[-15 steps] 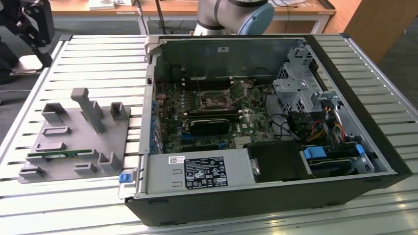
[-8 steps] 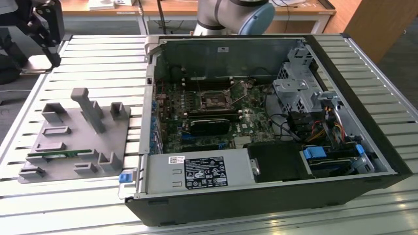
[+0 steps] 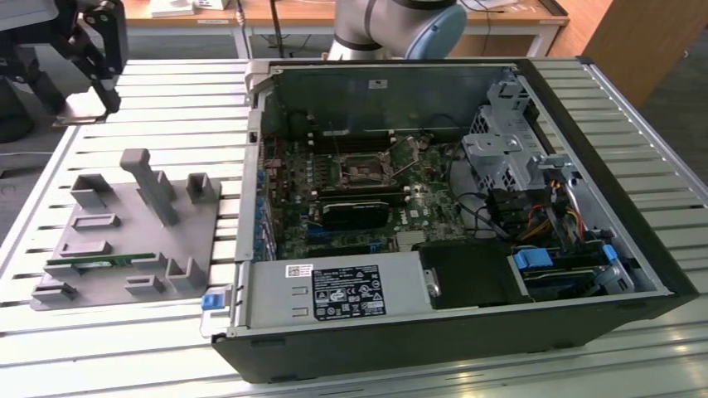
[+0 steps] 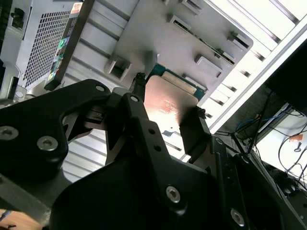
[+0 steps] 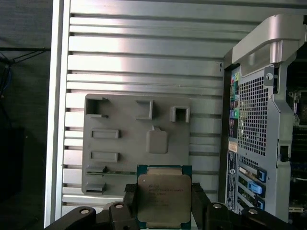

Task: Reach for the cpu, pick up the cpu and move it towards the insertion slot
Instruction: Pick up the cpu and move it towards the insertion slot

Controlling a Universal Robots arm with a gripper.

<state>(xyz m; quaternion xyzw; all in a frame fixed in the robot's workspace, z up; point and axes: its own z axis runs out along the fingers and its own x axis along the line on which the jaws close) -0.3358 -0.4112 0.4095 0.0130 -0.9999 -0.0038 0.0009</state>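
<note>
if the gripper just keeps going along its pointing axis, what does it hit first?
Probably the grey plastic tray. In both wrist views the gripper, jaws shut on the cpu, points down at it, so the cpu would touch first. Depth is unclear.

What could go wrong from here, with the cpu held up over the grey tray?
1. The gripper holds the cpu only by two opposite edges, high above the grey tray in both wrist views; a slip would probably drop it onto the tray or the slatted table.
2. The insertion slot sits deep inside the open computer case, ringed by cables and metal brackets, so the gripper may clip the case wall on entry.
</note>
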